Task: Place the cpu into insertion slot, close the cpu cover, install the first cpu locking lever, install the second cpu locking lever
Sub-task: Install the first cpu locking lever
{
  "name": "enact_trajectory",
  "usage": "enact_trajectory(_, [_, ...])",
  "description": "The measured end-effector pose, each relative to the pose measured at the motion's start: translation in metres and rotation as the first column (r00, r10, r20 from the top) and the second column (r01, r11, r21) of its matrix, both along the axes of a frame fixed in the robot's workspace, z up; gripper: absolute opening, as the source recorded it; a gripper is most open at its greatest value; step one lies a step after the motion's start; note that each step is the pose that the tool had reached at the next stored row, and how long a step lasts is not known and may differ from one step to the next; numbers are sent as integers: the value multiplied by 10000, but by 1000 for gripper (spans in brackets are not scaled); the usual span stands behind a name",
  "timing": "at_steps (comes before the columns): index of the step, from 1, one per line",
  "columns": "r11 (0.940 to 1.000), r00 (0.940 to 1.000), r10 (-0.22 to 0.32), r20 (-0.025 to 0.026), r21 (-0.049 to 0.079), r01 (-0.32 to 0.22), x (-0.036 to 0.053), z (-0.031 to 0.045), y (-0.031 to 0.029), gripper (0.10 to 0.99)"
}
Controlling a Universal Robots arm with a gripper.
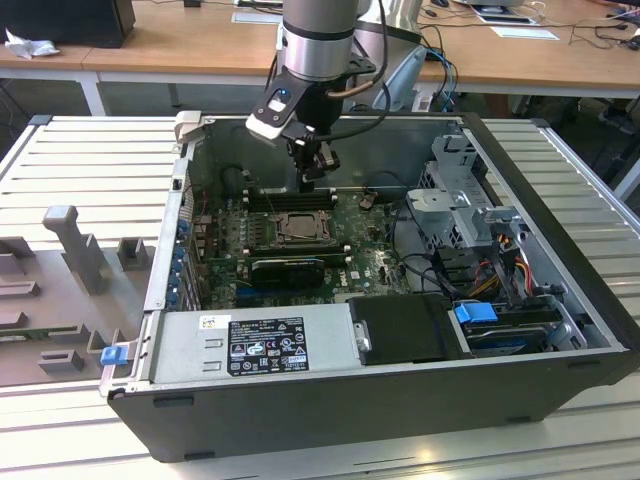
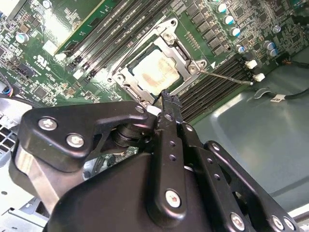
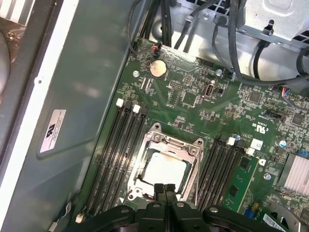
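Note:
The pale silvery cpu (image 2: pixel 154 72) lies flat in the middle of the motherboard, also seen as the cpu (image 3: pixel 164 170) in the first wrist view. The silvery cpu cover (image 2: pixel 182 52) lies down around it as a frame, and the insertion slot beneath is mostly hidden. One thin metal locking lever (image 2: pixel 227 77) sticks out sideways from a socket corner over the memory slots. My gripper (image 3: pixel 164 186) hangs just above the socket's edge, shut with its fingers pressed together and nothing between them. In the exterior view the gripper (image 1: pixel 316 172) is above the socket's far side.
Long black memory slots (image 3: pixel 118 145) flank the socket on both sides. The grey power supply (image 1: pixel 255 340) lines the case's near wall. A drive cage (image 1: pixel 465 195) and cables (image 1: pixel 430 250) fill the exterior view's right. The case walls (image 1: pixel 175 200) enclose the board.

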State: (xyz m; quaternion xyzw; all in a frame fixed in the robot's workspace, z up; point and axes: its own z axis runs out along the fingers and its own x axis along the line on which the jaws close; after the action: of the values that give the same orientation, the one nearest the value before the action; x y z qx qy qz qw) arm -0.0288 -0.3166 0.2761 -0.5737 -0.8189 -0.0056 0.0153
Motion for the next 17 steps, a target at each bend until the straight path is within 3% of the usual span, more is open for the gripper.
enact_trajectory(17, [9971,9971,755,0,0,-755,0,0,0,106])
